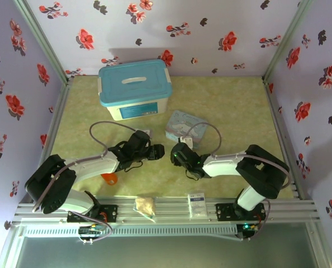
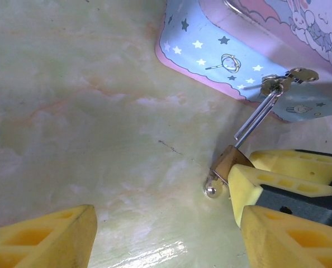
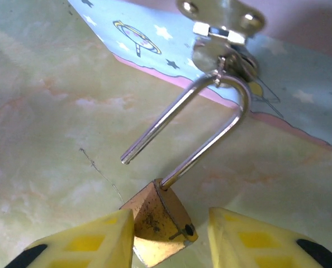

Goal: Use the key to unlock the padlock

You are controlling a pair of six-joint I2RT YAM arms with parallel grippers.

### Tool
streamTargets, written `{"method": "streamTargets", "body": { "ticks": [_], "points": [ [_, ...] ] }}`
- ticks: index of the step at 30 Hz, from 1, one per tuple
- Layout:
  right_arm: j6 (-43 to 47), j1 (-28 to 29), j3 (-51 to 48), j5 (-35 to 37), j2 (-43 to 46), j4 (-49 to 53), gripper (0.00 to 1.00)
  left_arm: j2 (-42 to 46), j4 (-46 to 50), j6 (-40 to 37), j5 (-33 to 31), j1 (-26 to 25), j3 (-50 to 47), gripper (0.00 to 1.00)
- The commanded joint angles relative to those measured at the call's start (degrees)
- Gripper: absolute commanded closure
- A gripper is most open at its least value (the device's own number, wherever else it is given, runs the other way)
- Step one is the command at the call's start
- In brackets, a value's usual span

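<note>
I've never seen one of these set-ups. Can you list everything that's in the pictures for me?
storage box: one, white with teal lid, back of table, left of centre
tin: one, pale blue cartoon print, mid-table
padlock: one, brass, silvery shackle swung open, hooked through the tin's clasp
key: probably the tiny silvery piece at the padlock's lower end
cup: one, orange-red, partly under the left arm
sachet: one, white with blue print, on the near rail
bag: one, clear with beige contents, same rail
table: pale green, marbled
walls: floral, three sides
left gripper: yellow fingers, open, nothing between
right gripper: yellow fingers, open, either side of the padlock
</note>
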State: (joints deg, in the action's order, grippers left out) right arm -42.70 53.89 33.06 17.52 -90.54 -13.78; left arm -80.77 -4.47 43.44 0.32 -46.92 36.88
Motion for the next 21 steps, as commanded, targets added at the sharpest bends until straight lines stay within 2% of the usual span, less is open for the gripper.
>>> {"method": "streamTargets", "body": {
  "ticks": [1,9,15,21],
  "points": [
    [-1.12,-2.05,-4.28,-2.32,0.32,2.64,0.66,0.16,-1.44,0.78,0.82,0.42,-0.76,0.31],
    [-3.04,-4.26,-8.61,-5.13,4.32,-0.30,0.82,-0.05,-1.59,0.60,0.88,0.38,-0.68,0.31],
    [-6.36,-6.78,-13.11,-7.63,5.90,-4.64,0.85,-0.75,-1.34,-1.01,0.76,0.66,2.43,0.31],
    [-9.32,-8.26,-16.02,-10.60,6.80,-8.89,0.87,-3.84,0.51,-5.57,0.36,1.30,10.57,0.31]
  ]
}}
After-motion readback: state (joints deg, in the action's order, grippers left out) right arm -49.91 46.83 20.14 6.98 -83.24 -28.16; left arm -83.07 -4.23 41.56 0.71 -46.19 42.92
